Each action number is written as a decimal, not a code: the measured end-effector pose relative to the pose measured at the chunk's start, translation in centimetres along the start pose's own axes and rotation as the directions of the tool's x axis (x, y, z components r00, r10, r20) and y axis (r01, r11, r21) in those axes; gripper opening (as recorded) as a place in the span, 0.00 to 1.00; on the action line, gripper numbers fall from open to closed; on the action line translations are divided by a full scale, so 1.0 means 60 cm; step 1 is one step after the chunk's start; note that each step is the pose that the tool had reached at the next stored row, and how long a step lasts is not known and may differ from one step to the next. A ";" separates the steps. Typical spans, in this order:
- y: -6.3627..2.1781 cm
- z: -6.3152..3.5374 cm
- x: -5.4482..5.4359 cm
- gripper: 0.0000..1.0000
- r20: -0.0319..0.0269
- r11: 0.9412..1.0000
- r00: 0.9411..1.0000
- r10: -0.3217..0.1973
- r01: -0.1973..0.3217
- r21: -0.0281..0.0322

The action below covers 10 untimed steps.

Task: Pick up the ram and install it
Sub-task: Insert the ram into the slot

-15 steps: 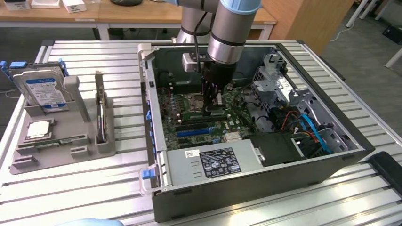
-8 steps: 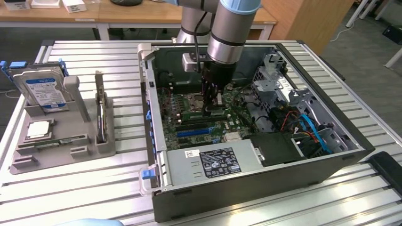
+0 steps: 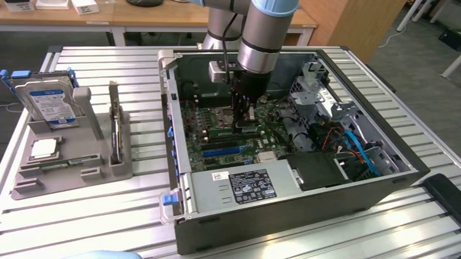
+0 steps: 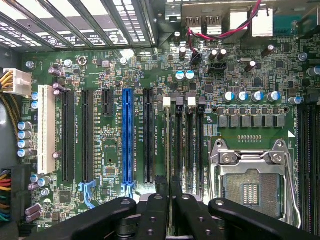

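My gripper (image 3: 243, 110) hangs straight down inside the open computer case (image 3: 183, 178), over the middle of the green motherboard (image 3: 216, 132). Its jaws are shut on the ram (image 3: 250, 114), a thin green board with a pale label that hangs upright between the fingers. In the wrist view the black fingertips (image 4: 160, 186) sit close together, directly over the row of long memory slots (image 4: 182, 145) beside the empty silver processor socket (image 4: 250, 180). There the ram is edge-on and mostly hidden by the fingers.
A grey parts tray (image 3: 94, 156) at the exterior view's left holds a blue-labelled hard drive (image 3: 51, 105), a square silver chip (image 3: 45, 148), a green stick lying flat (image 3: 68, 162) and an upright card (image 3: 114, 129). Drive cages and cables (image 3: 338, 135) crowd the case's right side.
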<state>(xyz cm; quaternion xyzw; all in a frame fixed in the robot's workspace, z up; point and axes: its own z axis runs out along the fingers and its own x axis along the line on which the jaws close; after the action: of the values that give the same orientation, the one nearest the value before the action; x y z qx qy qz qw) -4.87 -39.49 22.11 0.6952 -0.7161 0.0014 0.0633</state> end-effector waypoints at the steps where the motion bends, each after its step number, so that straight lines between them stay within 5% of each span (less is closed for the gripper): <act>1: 0.000 0.000 0.000 0.13 0.000 1.000 1.000 0.000 0.000 0.000; 10: 0.000 0.001 0.000 0.13 -0.005 1.000 1.000 0.001 -0.001 0.001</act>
<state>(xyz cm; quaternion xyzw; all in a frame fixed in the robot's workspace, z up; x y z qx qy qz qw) -4.89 -39.49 22.05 0.6950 -0.7161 0.0036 0.0644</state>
